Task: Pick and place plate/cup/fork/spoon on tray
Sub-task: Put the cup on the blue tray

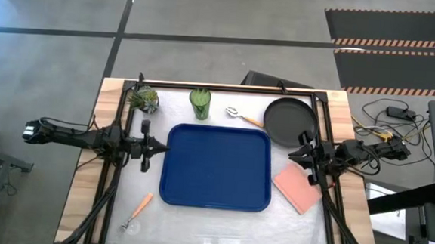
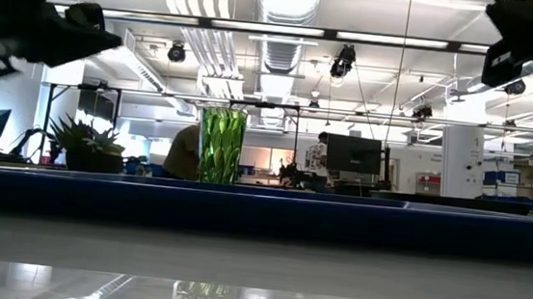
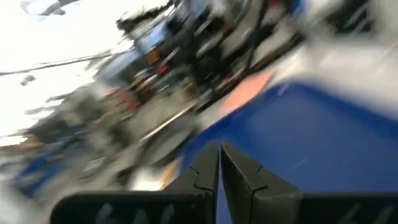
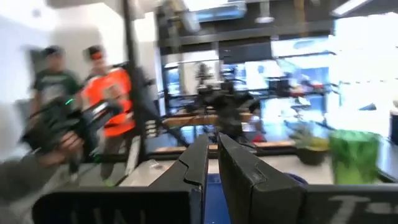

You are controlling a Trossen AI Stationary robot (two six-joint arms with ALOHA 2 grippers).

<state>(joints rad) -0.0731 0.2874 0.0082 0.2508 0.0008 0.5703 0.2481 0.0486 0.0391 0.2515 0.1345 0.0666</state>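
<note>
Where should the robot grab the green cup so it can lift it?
Probably by its side wall, about halfway up. The cup stands upright beyond the tray's far edge, so a gripper could come in level from the tray side and close on the round wall. The potted plant crowds one side, the spoon lies on the other.

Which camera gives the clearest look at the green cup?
The low view: the cup stands in full side profile behind the tray. The high view shows its rim and part of its side from above; the right wrist view catches it blurred; the left wrist view misses it.
</note>
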